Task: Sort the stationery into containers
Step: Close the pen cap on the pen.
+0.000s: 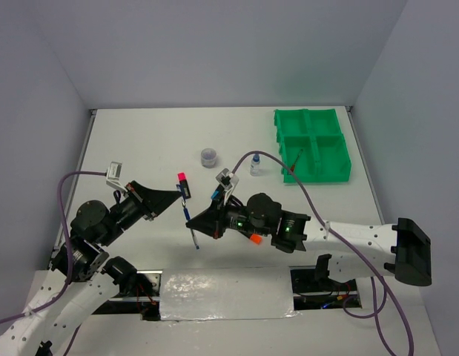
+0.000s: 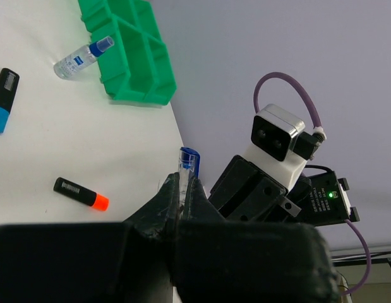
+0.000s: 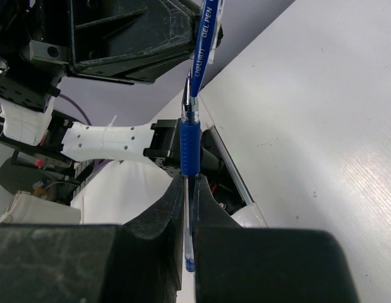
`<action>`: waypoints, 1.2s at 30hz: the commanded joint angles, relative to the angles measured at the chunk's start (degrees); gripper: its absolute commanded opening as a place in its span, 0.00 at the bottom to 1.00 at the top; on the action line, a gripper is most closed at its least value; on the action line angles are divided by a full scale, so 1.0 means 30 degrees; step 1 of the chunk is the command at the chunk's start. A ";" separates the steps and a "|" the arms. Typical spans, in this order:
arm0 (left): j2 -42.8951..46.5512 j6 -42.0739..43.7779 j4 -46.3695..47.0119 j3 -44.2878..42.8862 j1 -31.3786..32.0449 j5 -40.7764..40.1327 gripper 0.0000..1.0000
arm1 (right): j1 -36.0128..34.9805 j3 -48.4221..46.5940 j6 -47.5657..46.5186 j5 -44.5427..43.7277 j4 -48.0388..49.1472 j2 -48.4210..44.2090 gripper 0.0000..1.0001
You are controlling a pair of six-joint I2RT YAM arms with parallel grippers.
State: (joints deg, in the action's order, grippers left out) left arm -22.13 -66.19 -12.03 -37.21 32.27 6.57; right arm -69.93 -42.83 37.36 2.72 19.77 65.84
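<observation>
Pale lilac walls close in a white table. Above its near middle, both arms meet in the air over one item. The right hand is clamped on a thin blue gel pen with a blue rubber grip, holding the barrel just behind that grip, with the bare metal point aimed at the other arm. The left hand is pinched shut on a short clear cap with a blue end and a printed blue clip.

This reads as fitting the cap before the pen is put away. In the right wrist view the cap sits at a slight tilt to the pen, and I cannot tell whether the point is already inside its mouth.

To do this well, the tilt should come out first so that cap and pen share one line. The push should then run straight along that line, or the point may jam against the cap wall or the pen may slide back through the fingers. The right hand's hold close behind the grip suits this, since it leaves little free length to bend.

Once the cap is seated, the left fingers should part fully before either arm draws away. The bright green plastic tray with four compartments lies at the far right, so the right arm is probably the one to carry the pen there. On the way it should pass above the small clear bottle with a blue cap just beside the tray.
</observation>
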 commanded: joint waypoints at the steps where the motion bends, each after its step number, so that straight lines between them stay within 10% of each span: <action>1: 0.0170 0.0092 0.0583 -0.0663 0.0024 0.0418 0.00 | 0.0195 -0.0900 -0.0297 0.0352 0.0646 0.0171 0.00; 36: -0.0036 0.0209 0.1667 0.0362 0.0024 0.0916 0.00 | 0.0664 -0.0987 0.0259 0.0206 0.1436 -0.0415 0.00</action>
State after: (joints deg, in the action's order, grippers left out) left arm -22.15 -66.22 -10.63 -36.32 32.27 7.86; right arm -68.31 -42.87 37.82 3.68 20.29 66.15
